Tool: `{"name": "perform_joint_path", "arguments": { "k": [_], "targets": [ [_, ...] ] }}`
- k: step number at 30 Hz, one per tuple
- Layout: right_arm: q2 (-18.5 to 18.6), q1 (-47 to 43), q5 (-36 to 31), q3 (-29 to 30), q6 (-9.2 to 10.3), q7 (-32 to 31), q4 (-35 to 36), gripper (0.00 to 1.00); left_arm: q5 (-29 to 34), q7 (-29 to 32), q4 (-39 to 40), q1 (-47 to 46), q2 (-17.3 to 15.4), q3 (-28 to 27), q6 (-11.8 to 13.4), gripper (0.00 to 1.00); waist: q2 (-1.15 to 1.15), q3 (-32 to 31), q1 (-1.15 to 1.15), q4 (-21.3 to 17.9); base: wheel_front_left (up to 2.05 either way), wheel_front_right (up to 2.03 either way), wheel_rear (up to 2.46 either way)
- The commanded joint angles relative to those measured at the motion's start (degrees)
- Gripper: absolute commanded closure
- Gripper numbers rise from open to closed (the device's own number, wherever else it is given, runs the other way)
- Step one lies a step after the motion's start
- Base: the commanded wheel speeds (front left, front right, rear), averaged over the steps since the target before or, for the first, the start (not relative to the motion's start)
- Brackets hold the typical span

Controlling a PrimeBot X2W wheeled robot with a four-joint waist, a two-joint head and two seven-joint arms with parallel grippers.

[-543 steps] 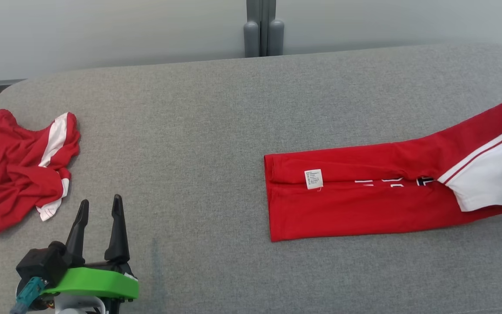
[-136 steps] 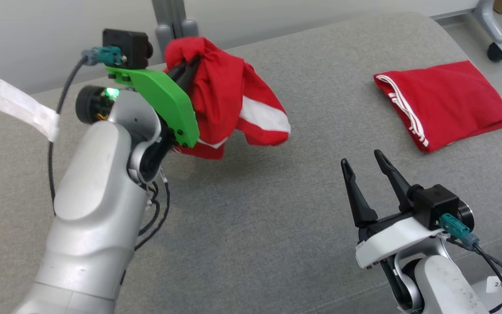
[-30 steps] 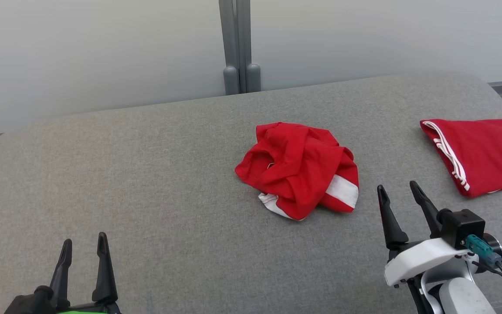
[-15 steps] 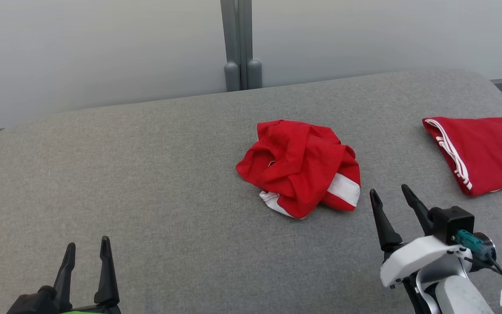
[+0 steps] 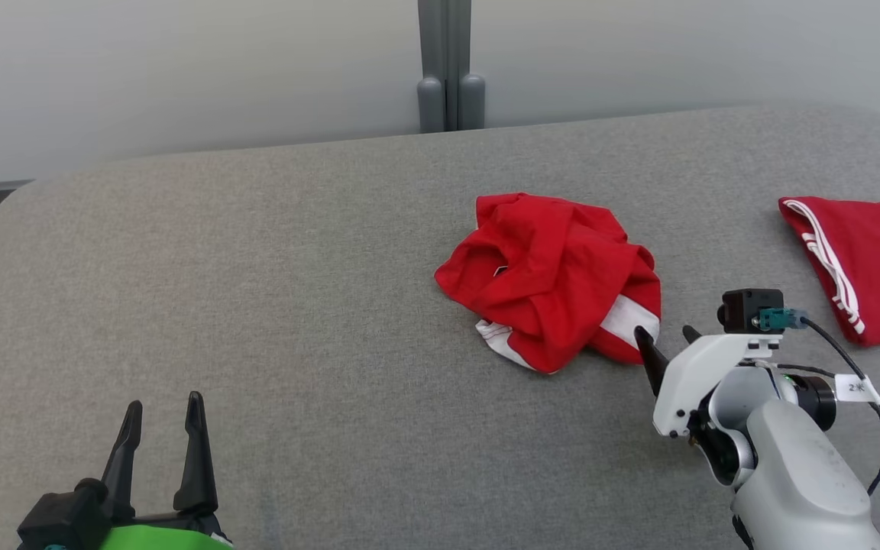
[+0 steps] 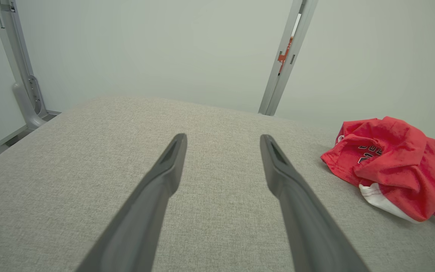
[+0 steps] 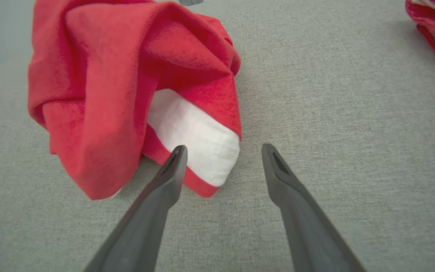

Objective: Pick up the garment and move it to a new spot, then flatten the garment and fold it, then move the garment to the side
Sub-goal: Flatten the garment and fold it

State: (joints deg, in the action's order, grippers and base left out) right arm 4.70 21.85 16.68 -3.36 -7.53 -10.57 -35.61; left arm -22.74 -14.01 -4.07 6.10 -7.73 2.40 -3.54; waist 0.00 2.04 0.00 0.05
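Smack in the middle of the grey fabric desk [image 5: 257, 305] sits the red garment [image 5: 551, 279], still one crumpled lump with nothing flattened yet. The right gripper [image 5: 664, 333] has its fingers spread and empty, with the tips right at the white band [image 7: 195, 143] on the near edge of the pile. In the right wrist view one finger overlaps that band and the other is over bare desk. The left gripper [image 5: 165, 401] is parked at the near left, well apart from the cloth, fingers also spread and holding nothing.

My worry is that the band is folded under a couple of red layers. If the fingers close there, they'll probably pinch several thicknesses, and the whole wad comes up instead of opening out. If they go too low, the tips could snag the desk's cover. A shallow bite could just slip off the hem. A sideways tug might also drag the pile toward the folded red piece [image 5: 860, 260] on the right.

Compared with half a second ago, the right gripper was standing back from the pile with its fingers pointing up, and now it's tipped forward right at the edge. The garment itself hasn't budged. The view has shifted a little, but that's the camera moving.
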Motion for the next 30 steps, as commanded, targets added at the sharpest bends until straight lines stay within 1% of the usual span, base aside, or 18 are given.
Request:
{"name": "perform_joint_path", "arguments": {
  "k": [1, 4, 5, 6, 8, 13, 17, 21, 23, 25, 27, 30],
  "targets": [
    [-0.1, 1.6, 0.7, 0.1, 0.09, 0.0, -2.3, 0.0, 0.0, 0.0, 0.0, -1.3, -0.4, 0.1, -0.2, 0.0, 0.0, 1.4, 0.0, 1.4, 0.0, 0.0, 0.0],
    [-0.6, 4.6, 1.4, -0.2, 0.09, 0.4, -7.8, 0.0, -0.1, 0.0, -0.3, -1.8, -0.6, 0.3, -0.4, 0.0, 0.0, 2.2, 0.0, 2.3, 0.0, 0.0, 0.0],
    [-0.6, 5.4, 1.1, -0.3, 0.09, 0.7, -9.2, 0.62, -0.2, -0.1, -0.3, -1.9, -0.6, 0.3, -0.4, 0.0, 0.0, 2.3, 0.0, 2.5, 0.0, 0.0, 0.0],
    [-0.6, 6.5, 0.7, -0.5, 0.09, 1.4, -10.5, 1.0, -0.2, -0.1, -0.4, -2.1, -0.6, 0.4, -0.5, 0.0, 0.0, 2.4, 0.0, 2.7, 0.0, 0.0, 0.0],
    [-0.2, 8.1, 0.2, 0.1, 0.09, 2.3, -12.7, 1.0, -0.3, -0.2, -0.5, -2.3, -0.6, 0.3, -0.3, 0.0, 0.0, 2.5, 0.0, 2.9, 0.0, 0.0, 0.0],
    [2.2, 12.6, -4.6, 2.1, 0.09, 5.9, -14.8, 1.0, -0.5, -0.4, -0.9, -2.1, -0.5, 0.4, -0.3, 0.0, 0.0, 1.7, 0.0, 3.3, 0.0, 0.0, 0.0],
    [4.4, 16.4, -9.4, 3.7, 0.1, 8.7, -12.6, 1.0, -0.5, -0.6, -0.9, -1.3, -0.2, 0.5, -0.2, 0.0, 0.0, 0.8, 0.0, 3.4, 0.0, 0.0, 0.0],
    [5.3, 19.7, -15.1, 6.4, 0.1, 11.0, -7.4, 1.0, -0.6, -0.7, -0.9, -0.6, 0.0, 0.8, -0.2, 0.0, 0.0, 0.0, 0.0, 3.4, 0.0, 0.0, 0.0],
    [4.6, 20.6, -17.0, 7.1, 0.1, 11.1, -4.5, 1.0, -0.6, -0.7, -0.9, -0.4, 0.1, 0.9, -0.2, 0.0, 0.0, -0.4, 0.0, 3.6, 0.0, 0.0, 0.0],
    [3.5, 21.1, -18.2, 6.3, 0.09, 10.6, -1.5, 1.0, -0.7, -0.7, -1.0, -0.1, 0.1, 1.0, -0.2, 0.0, 0.0, -0.7, 0.0, 3.8, 0.0, 0.0, 0.0],
    [2.4, 21.3, -17.9, 4.1, 0.1, 9.5, 1.6, 1.0, -0.8, -0.7, -0.9, 0.3, 0.2, 1.0, -0.2, 0.0, 0.0, -1.0, 0.0, 3.8, 0.0, 0.0, 0.0],
    [1.1, 21.6, -15.6, 0.7, 0.1, 7.6, 4.2, 1.0, -0.8, -0.7, -0.8, 0.5, 0.0, 0.7, -0.1, 0.0, 0.0, -1.0, 0.0, 3.7, 0.0, 0.0, 0.0]
  ]
}}
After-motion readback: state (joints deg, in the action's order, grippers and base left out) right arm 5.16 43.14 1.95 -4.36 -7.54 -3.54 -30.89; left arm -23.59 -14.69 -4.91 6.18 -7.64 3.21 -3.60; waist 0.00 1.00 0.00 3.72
